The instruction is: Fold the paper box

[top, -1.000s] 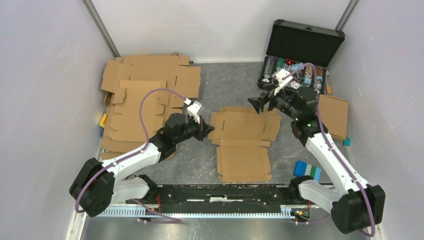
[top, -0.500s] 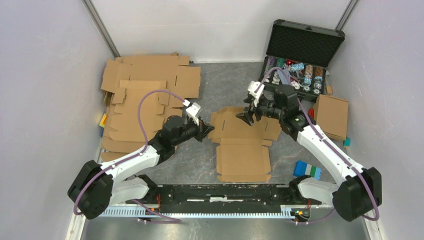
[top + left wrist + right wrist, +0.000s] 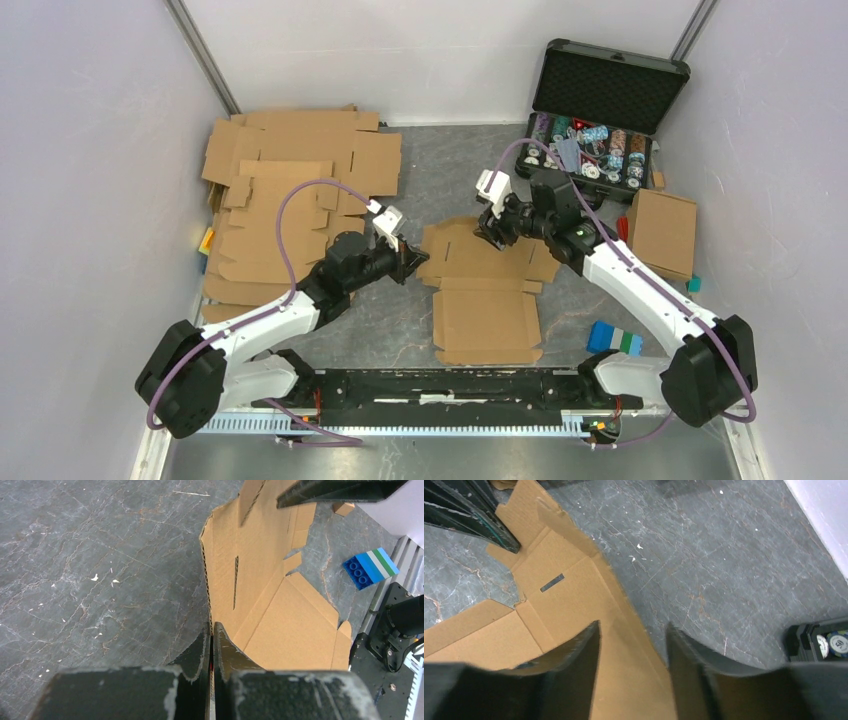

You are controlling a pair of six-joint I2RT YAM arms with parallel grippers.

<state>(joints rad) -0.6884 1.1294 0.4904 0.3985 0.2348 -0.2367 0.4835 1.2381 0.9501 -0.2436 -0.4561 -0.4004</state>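
Your left tool pinches the left edge of the unfolded paper box, likely steadying it on the worktop. Your right tool hangs spread astride its far edge, seemingly ready to grip.

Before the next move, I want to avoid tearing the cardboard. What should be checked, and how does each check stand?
1. Left gripper shut on the flat brown cardboard box blank, at its left edge: ok.
2. Blank's far edge lies between the jaws of the right gripper: ok.
3. Right gripper closed on that edge: not ok, its jaws stand apart.
4. Blank apart from the stack of flat cardboard sheets: ok.
5. Blue toy brick with striped end off the blank: ok.
6. Blank's fold lines ready to bend: cannot tell.
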